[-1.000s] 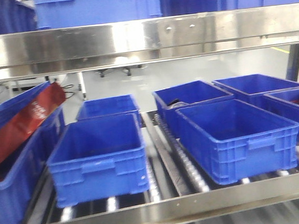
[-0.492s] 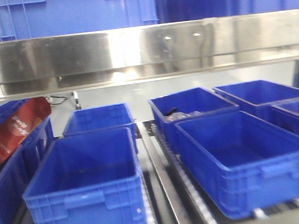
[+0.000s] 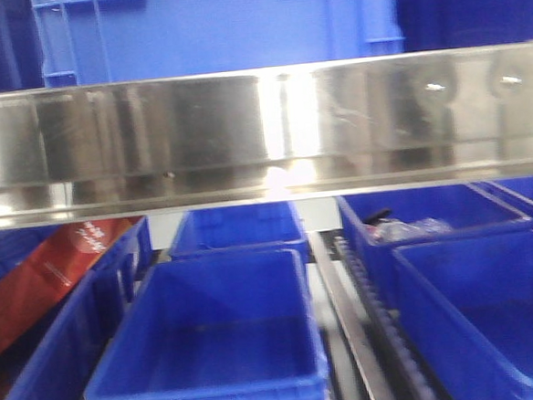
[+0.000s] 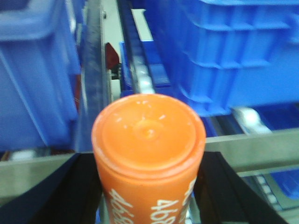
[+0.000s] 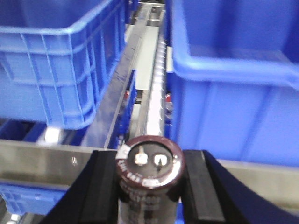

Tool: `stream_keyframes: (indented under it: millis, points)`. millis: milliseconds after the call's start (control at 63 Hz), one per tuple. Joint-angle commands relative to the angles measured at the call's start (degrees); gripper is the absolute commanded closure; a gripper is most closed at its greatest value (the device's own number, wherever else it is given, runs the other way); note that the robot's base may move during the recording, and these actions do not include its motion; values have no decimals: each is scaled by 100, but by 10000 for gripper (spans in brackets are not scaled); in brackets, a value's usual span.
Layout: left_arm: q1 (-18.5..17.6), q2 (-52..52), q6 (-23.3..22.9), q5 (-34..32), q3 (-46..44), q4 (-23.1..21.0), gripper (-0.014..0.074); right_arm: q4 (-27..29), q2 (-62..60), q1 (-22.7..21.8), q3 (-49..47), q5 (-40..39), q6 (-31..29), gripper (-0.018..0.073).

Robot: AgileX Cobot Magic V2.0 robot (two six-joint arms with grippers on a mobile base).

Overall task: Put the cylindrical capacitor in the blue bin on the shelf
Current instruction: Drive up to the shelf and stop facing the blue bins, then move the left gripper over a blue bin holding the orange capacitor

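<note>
In the right wrist view my right gripper (image 5: 149, 182) is shut on the cylindrical capacitor (image 5: 150, 161), a dark brown can with two metal terminals on its end. In the left wrist view my left gripper (image 4: 148, 184) is shut on an orange cylinder (image 4: 148, 135) with white lettering. Both are held just before the shelf's upper steel rail, facing the rows of bins. The front view shows the shelf's broad shiny rail (image 3: 152, 139) and below it an empty blue bin (image 3: 202, 389). Neither gripper shows in the front view.
Behind the empty bin stands another blue bin (image 3: 237, 231). At right are a large blue bin (image 3: 409, 272) and a back bin (image 3: 359, 214) holding a black item and a clear bag. A red pack (image 3: 43, 280) leans in the left bin. Roller tracks (image 3: 348, 322) run between rows.
The front view has drawn closer to the shelf: the steel rail now fills the middle of the frame and the bins sit lower and larger.
</note>
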Motion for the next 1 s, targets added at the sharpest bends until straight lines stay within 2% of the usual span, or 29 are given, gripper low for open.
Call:
stream_keyframes:
  millis: [0, 985]
  points:
    - [10, -15, -20, -96, -41, -22, 708, -21, -17, 12, -42, -181, -15, 721]
    - [10, -15, -20, -140, -41, -22, 708, -21, -17, 12, -42, -181, -15, 721]
